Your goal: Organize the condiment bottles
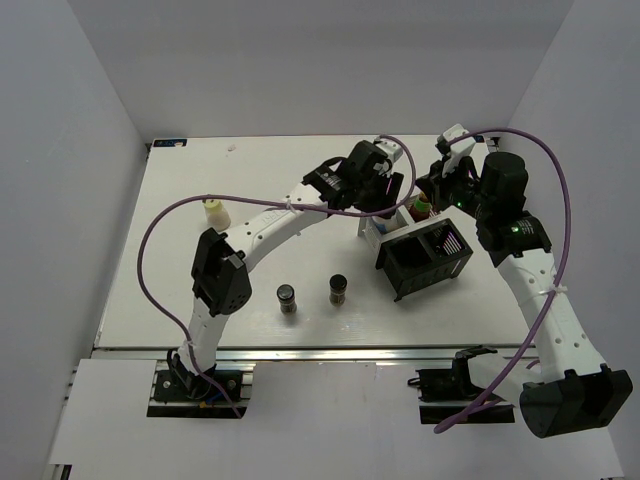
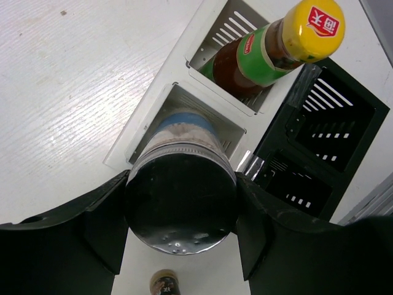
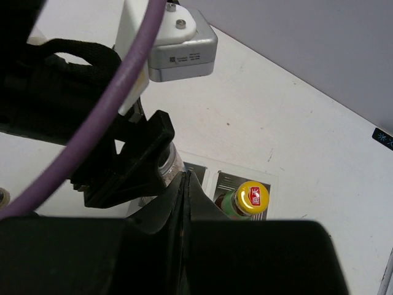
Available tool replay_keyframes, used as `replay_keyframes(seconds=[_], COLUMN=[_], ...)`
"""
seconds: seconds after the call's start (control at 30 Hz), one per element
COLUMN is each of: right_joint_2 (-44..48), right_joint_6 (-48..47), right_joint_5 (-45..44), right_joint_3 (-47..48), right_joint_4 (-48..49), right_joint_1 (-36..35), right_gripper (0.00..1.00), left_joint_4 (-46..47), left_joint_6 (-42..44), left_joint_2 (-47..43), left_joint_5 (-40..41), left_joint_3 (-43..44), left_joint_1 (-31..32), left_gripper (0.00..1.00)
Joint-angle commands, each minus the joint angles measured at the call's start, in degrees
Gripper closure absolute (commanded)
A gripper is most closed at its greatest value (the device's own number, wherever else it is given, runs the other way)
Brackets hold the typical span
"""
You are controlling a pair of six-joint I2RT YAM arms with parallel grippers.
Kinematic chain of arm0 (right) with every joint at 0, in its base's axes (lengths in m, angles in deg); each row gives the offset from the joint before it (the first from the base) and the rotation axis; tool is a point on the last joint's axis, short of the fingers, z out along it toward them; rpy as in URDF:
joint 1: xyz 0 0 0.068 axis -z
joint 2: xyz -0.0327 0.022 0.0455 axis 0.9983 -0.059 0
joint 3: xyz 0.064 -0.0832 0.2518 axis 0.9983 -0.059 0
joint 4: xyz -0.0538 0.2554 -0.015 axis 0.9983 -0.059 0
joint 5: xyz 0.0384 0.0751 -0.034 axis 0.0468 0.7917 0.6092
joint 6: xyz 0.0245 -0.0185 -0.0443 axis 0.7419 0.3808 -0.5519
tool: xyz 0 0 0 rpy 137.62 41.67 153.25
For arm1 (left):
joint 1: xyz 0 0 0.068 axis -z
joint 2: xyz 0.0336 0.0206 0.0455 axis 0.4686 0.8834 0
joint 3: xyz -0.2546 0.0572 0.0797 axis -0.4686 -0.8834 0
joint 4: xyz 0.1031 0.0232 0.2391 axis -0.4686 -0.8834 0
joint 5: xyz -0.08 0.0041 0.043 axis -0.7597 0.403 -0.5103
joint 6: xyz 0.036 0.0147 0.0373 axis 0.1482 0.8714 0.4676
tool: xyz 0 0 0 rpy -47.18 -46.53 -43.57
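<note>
My left gripper [image 1: 378,190] [image 2: 181,215] is shut on the white silver-lidded shaker [image 2: 181,203] and holds it over or in a light compartment of the rack [image 2: 142,130]. The dark yellow-capped sauce bottle [image 1: 421,205] [image 2: 264,52] [image 3: 252,198] stands in the neighbouring compartment. My right gripper [image 1: 440,190] [image 3: 186,184] is shut and empty, hovering just beside the sauce bottle and the left gripper. The cream squat bottle [image 1: 216,212] stands at the left. Two dark spice jars [image 1: 288,298] [image 1: 338,288] stand near the front; one shows in the left wrist view [image 2: 164,284].
The rack's black part [image 1: 425,258] [image 2: 331,123] lies toward the front right of the light compartments. Both arms crowd the same spot above the rack. A purple cable [image 1: 160,220] loops over the left side of the white table [image 1: 180,300].
</note>
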Motion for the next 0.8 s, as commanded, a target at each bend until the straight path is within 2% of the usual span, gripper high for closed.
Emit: replay_keyframes(seconds=[0.0, 0.17, 0.33, 0.43, 0.5, 0.53, 0.7, 0.77], right_joint_2=[1.29, 1.29, 1.37, 1.81, 2.16, 2.25, 3.39, 4.44], right_joint_6=[-0.54, -0.54, -1.15, -1.86, -2.03, -2.03, -3.61, -5.45], right_joint_5=[-0.74, -0.91, -0.91, -0.13, 0.49, 0.67, 3.29, 4.97], right_joint_3=[-0.6, -0.78, -0.87, -0.96, -1.04, -1.13, -0.96, -1.13], right_joint_4=[2.45, 2.63, 2.28, 2.01, 2.1, 2.1, 1.22, 0.61], right_joint_1=[0.32, 0.32, 0.41, 0.32, 0.41, 0.41, 0.41, 0.32], right_gripper=[1.0, 1.0, 0.98, 0.86, 0.73, 0.63, 0.46, 0.34], left_joint_4=[1.4, 1.67, 1.75, 2.45, 2.72, 2.81, 1.67, 1.58], left_joint_6=[0.67, 0.67, 0.49, 0.05, -0.38, -0.47, -1.09, -1.44], left_joint_2=[-0.11, 0.86, -0.1, -1.68, -2.47, -3.17, -6.51, -9.58], left_joint_5=[0.61, 0.08, -0.53, -0.97, -0.97, -0.97, 3.24, 5.52], left_joint_3=[0.17, 1.66, 2.02, 2.02, 2.19, 2.46, 3.51, 2.38], left_joint_1=[0.18, 0.27, 0.27, 0.18, 0.27, 0.18, 0.18, -0.52], left_gripper=[0.59, 0.3, 0.18, 0.13, 0.12, 0.11, 0.1, 0.1])
